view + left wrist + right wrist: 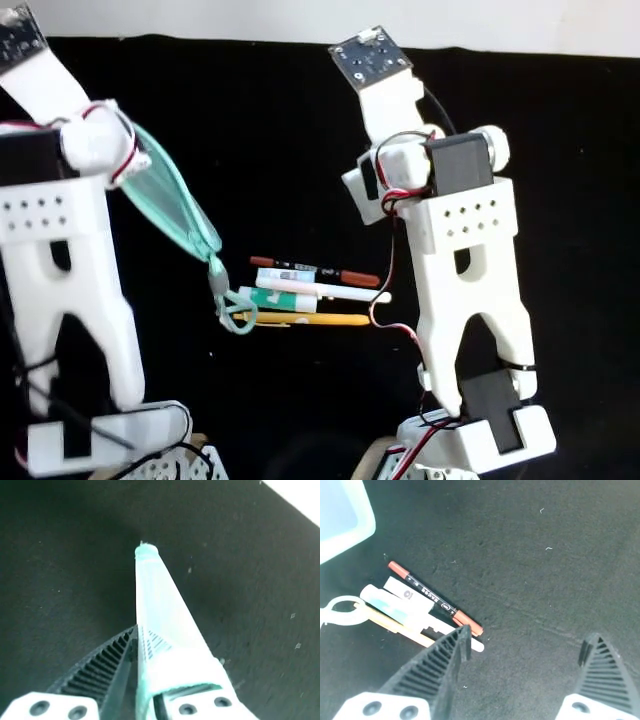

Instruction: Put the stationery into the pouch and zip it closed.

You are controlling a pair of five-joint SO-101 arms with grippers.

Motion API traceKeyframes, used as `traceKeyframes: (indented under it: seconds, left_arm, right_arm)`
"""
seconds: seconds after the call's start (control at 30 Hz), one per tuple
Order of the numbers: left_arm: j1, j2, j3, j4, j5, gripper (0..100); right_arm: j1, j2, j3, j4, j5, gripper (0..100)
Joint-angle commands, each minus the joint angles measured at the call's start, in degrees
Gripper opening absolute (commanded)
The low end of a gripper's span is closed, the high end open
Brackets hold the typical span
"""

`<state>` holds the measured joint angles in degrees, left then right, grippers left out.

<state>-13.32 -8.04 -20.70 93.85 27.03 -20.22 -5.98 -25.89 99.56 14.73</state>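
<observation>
My left gripper [142, 647] is shut on one end of the teal mesh pouch [170, 205], which hangs slanted above the table; the pouch [160, 620] runs away from the fingers in the left wrist view. Its zip cord ends in a pale ring [236, 306] that rests on the stationery. The stationery lies in a small pile: a brown marker [315, 271], a white pen [310, 290] and a yellow pencil [310, 320]. My right gripper [529, 636] hovers open beside the marker [435, 599], the white pen [395, 607] and the pencil [400, 629], with nothing between its fingers.
The black cloth table [560, 150] spreads around the pile. The right arm [455, 230] stands just right of the stationery and the left arm [60, 260] at the left edge. A corner of the pouch [340, 515] shows in the right wrist view.
</observation>
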Motion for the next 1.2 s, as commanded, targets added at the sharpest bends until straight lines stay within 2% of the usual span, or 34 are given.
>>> traceKeyframes:
  seconds: [0.0,0.3,0.5,0.77,0.87,0.97,1.03,1.07,1.17]
  left_arm:
    - [1.80,3.74,-6.37,2.81,2.73,1]
    - [-0.04,12.44,-7.43,3.34,3.16,1]
    - [-0.13,13.67,-7.52,3.34,-4.04,12]
    - [-0.22,13.58,-7.60,3.25,-14.07,13]
    - [-0.84,13.49,-8.57,3.43,-18.11,13]
    - [-3.12,13.49,-11.47,3.69,-19.25,12]
    - [-4.79,13.49,-13.58,3.96,-19.25,7]
    - [-5.41,13.49,-14.37,4.22,-19.34,2]
    - [-5.93,13.58,-14.73,5.01,-21.01,0]
  right_arm:
    - [-2.24,-2.07,-0.66,-0.84,0.26,34.2]
    - [-6.64,-1.98,-0.22,-0.84,0.26,34.2]
    - [-6.37,-1.98,-0.22,-0.75,0.26,34.2]
    - [-6.37,-1.98,-0.13,-0.75,0.26,34.2]
    - [-6.37,-1.98,-0.13,-0.75,0.26,34.2]
    - [-6.37,-1.98,-0.13,-0.75,0.26,34.2]
    - [-6.37,-1.80,-0.13,-0.75,0.26,34.2]
    - [-6.46,-1.71,-0.13,-0.75,0.26,34.2]
    - [-6.64,-1.54,-0.13,-0.75,0.26,34.2]
